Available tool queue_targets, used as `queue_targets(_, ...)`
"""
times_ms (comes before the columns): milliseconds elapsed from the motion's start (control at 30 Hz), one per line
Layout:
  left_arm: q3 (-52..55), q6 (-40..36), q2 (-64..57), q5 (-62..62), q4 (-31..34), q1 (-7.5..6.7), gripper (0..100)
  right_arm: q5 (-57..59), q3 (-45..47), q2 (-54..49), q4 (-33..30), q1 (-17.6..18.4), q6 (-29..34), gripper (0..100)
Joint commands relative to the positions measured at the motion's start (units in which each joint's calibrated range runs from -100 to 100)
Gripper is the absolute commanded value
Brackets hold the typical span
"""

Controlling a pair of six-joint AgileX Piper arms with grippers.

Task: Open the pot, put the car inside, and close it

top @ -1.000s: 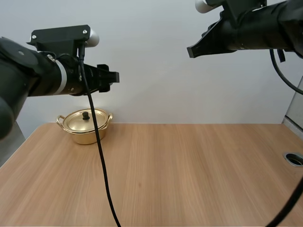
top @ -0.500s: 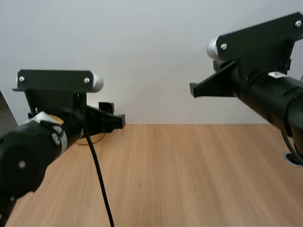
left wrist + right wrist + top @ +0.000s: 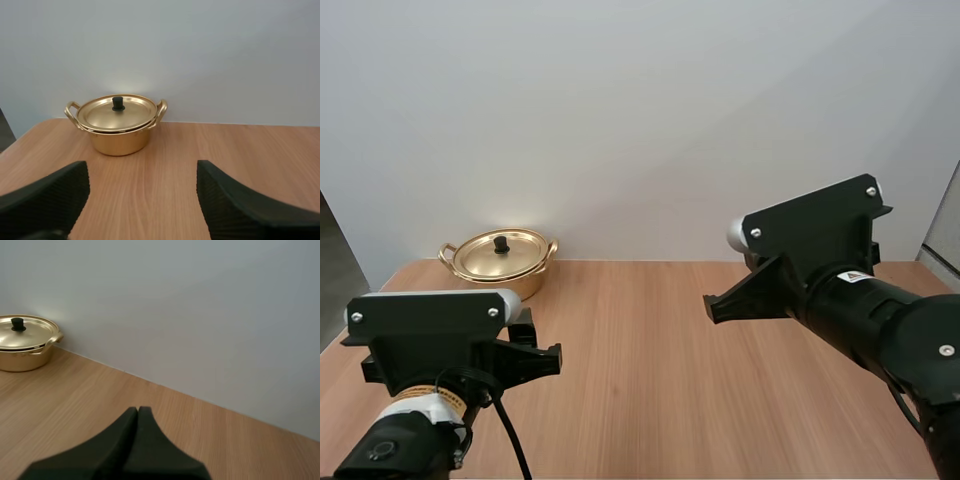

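Here, the closed pot [image 3: 119, 125] sits far back on the counter [image 3: 640, 380], well ahead of the left fingers [image 3: 50, 195], spread apart; right fingers [image 3: 135, 440] lie together; the job seems done, so next likely settle the arms low, away from the pot.

A small, shiny gold pot [image 3: 516, 283] stands upright on the tabletop [image 3: 670, 330], at its far left corner, close to the back edge. Its gold lid [image 3: 117, 112] sits flat on the rim, closing the pot, with a black knob [image 3: 118, 103] at its centre. Two looped gold handles [image 3: 163, 109] stick out from opposite sides.
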Motion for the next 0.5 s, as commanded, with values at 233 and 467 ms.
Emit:
queue_targets(233, 6.12, -0.55, -2.07, -4.86, -2.54, 0.56, 100, -0.08, 0.01, -2.25, -5.85, 0.01, 7.08, 0)
queue_targets(467, 8.14, -0.55, -2.07, -5.34, -4.94, 0.56, 100, -0.50, 0.73, -7.37, -5.85, 0.01, 7.08, 0)
